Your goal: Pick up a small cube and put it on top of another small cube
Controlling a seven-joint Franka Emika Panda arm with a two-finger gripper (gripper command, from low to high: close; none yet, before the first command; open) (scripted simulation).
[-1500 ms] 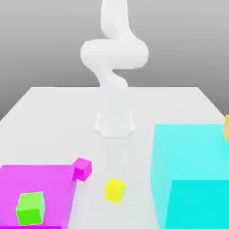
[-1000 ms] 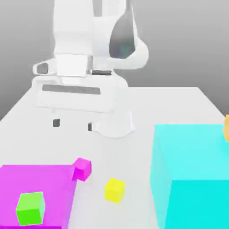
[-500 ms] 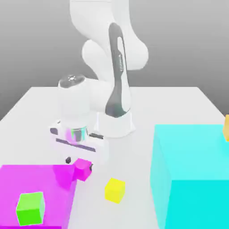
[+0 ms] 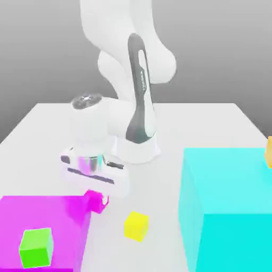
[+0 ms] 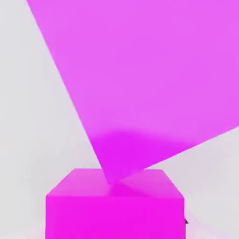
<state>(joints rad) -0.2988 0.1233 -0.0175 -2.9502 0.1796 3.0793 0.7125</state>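
A small magenta cube (image 4: 96, 203) rests on the white table (image 4: 212, 119), against the corner of a large flat magenta block (image 4: 48, 218). My gripper (image 4: 96, 200) is down over this cube, its fingers pressed to the cube's two sides. In the hand view the small magenta cube (image 5: 114, 205) is close up, with one dark fingertip (image 5: 186, 222) against its edge and the magenta block (image 5: 140, 84) behind it. A small yellow cube (image 4: 136, 226) lies on the table to the exterior view's right of my gripper. A small green cube (image 4: 36, 247) stands on the magenta block.
A tall cyan block (image 4: 228, 207) stands at the exterior view's right, with a small orange cube (image 4: 269, 151) on its far edge. The arm's white base (image 4: 137, 149) rises behind my gripper.
The arm swung into view, came down over the small magenta cube and lowered further. The fingers, spread around the cube half a second ago, now hug its sides.
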